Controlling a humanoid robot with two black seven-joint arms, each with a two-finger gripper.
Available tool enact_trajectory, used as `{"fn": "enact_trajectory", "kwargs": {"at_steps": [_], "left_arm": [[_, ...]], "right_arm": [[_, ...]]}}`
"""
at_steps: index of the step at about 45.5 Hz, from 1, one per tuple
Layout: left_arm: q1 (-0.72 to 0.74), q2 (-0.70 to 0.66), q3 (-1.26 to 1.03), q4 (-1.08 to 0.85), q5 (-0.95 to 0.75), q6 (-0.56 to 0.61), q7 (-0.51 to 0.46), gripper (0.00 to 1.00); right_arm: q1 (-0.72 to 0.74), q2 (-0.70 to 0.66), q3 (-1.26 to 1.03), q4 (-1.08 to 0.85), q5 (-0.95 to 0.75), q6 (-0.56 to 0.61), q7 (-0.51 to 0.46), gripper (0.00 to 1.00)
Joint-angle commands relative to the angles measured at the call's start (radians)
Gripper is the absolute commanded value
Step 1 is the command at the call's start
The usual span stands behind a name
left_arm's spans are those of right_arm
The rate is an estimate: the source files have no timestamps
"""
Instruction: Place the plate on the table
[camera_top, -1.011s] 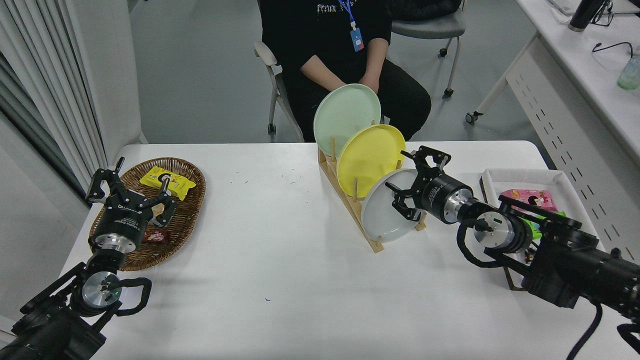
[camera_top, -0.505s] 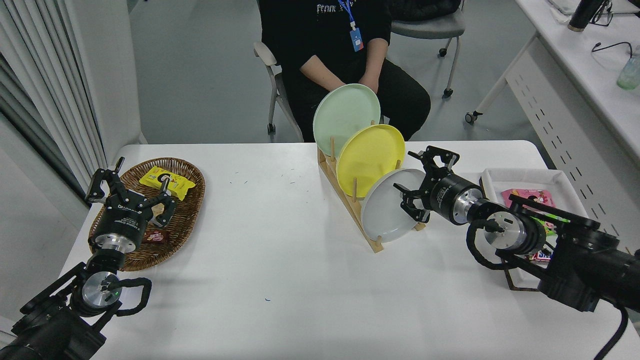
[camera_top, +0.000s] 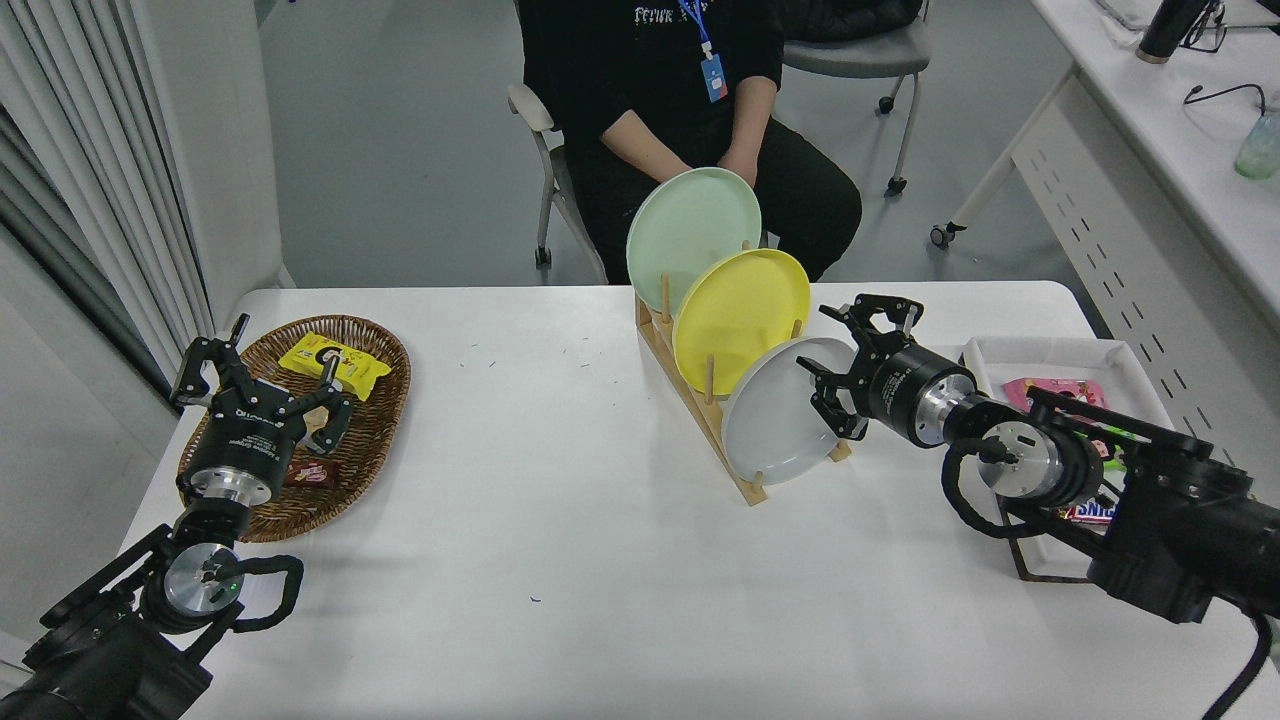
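The pale grey plate (camera_top: 775, 420) stands on edge in the front slot of a wooden rack (camera_top: 700, 405) on the white table (camera_top: 560, 520). Behind it stand a yellow plate (camera_top: 735, 315) and a mint green plate (camera_top: 690, 230). My right gripper (camera_top: 845, 375) is open just right of the grey plate's upper right rim, its fingers spread near the rim and holding nothing. My left gripper (camera_top: 262, 380) is parked, open and empty, over a wicker basket at the lower left.
The wicker basket (camera_top: 375, 440) with snack packets is at the left. A white tray (camera_top: 1050, 355) with snacks is at the right, behind my right arm. A person sits at the far side behind the rack. A white desk stands at the far right.
My right gripper has drawn back only slightly to the right, still at the grey plate's upper right rim. The plate stays in the rack. The left arm has not moved.
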Motion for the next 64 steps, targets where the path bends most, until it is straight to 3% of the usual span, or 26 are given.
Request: {"fn": "enact_trajectory", "kwargs": {"at_steps": [1, 25, 47, 64], "left_arm": [[0.000, -0.001, 0.000, 0.000, 0.000, 0.000, -0.001, 0.98], [0.000, 0.000, 0.000, 0.000, 0.000, -0.001, 0.001, 0.98], [0.000, 0.000, 0.000, 0.000, 0.000, 0.000, -0.001, 0.98], [0.000, 0.000, 0.000, 0.000, 0.000, 0.000, -0.001, 0.98]], "right_arm": [[-0.002, 0.001, -0.001, 0.001, -0.006, -0.017, 0.000, 0.51], [0.004, 0.010, 0.004, -0.010, -0.030, -0.041, 0.000, 0.43], [0.004, 0.041, 0.006, -0.028, -0.032, -0.073, 0.000, 0.42], [0.007, 0.069, 0.006, -0.047, -0.048, -0.073, 0.000, 0.35]]}}
